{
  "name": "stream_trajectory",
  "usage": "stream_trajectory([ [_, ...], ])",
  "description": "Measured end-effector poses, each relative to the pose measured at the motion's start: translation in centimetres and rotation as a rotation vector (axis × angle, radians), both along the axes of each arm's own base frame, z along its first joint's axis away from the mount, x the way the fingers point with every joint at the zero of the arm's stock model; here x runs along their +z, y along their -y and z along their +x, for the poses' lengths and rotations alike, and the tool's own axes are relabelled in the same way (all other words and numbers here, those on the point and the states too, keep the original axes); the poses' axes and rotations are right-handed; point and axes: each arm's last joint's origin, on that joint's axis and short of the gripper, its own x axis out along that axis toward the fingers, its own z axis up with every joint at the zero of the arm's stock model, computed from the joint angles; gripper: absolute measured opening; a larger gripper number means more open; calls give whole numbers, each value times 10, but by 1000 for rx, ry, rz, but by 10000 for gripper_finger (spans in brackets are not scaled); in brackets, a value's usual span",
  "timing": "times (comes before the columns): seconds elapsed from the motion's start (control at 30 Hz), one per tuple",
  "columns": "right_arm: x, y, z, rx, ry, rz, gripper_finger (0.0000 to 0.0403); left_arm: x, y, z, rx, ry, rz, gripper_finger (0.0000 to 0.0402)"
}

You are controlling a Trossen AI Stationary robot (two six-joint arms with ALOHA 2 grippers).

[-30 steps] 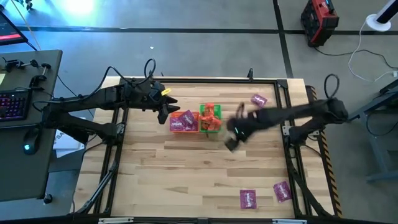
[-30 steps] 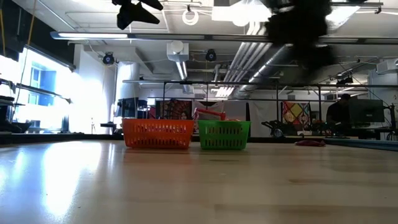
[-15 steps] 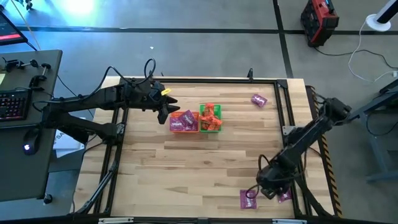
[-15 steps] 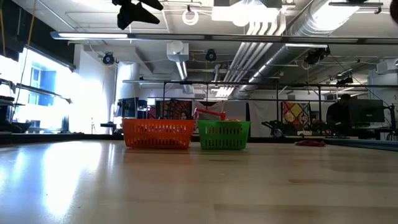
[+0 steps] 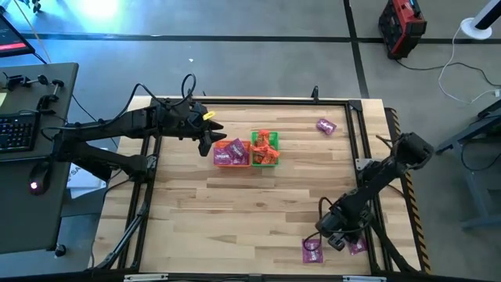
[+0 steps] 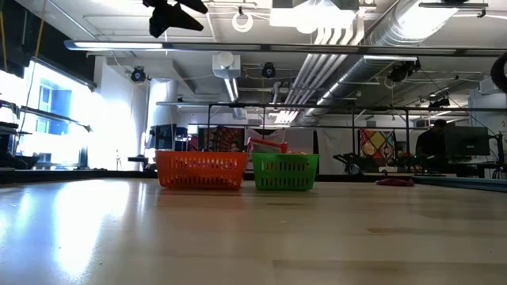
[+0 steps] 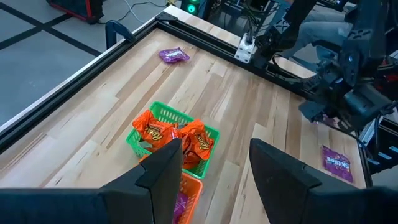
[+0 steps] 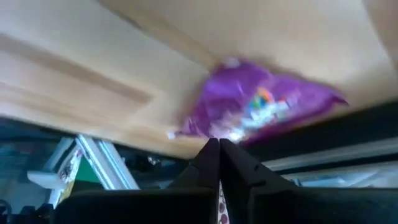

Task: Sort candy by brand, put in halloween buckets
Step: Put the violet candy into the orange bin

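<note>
Right arm down among the last purple packets at the near edge

My right gripper [image 5: 327, 236] sits low between two purple packets [image 5: 311, 251], fingers pressed together with no clear catch that I can see (a packet fills the wrist view). These look light, thin and slippery, so I'd pinch a crimped end rather than the flat face. A third purple packet [image 5: 326, 125] lies far off; the orange bucket [image 5: 232, 163] and green bucket [image 5: 265, 149] stand touching. My left gripper [image 5: 213, 136] waits beside them, fingers apart.
</note>
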Motion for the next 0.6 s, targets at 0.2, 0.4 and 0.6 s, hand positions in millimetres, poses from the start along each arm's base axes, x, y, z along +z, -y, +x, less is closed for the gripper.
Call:
stream_trajectory([
  [0.2, -18, -6, 5, 4, -20, 2, 1, 0, 0, 0, 8, -2, 5, 179],
  [0.4, -12, 1, 31, -73, 128, -5, 1, 0, 0, 0, 11, -1, 1, 179],
  [0.6, 4, 27, 74, -155, 377, -107, 0, 0, 0, 0, 11, -1, 1, 179],
])
